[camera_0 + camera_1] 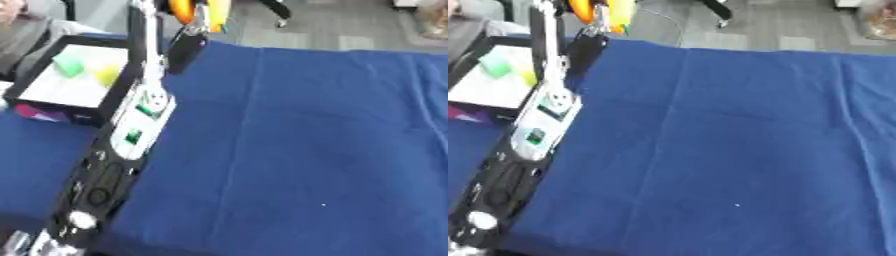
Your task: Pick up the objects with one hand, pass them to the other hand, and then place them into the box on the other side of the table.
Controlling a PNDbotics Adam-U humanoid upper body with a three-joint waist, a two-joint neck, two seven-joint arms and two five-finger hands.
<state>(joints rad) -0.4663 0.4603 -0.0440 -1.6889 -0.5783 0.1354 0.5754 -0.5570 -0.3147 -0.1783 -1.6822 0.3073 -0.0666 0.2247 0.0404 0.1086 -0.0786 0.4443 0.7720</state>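
Orange obj (181,10) — in left robot hand (188,42).

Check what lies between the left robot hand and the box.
Only the robot's own silver forearm crosses between the left robot hand and the box; no loose object, clearest in left eye view.

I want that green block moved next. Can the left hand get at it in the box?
Probably not yet: the left hand is up beyond the box, apparently already carrying orange and yellow things. The green block itself lies uncovered.
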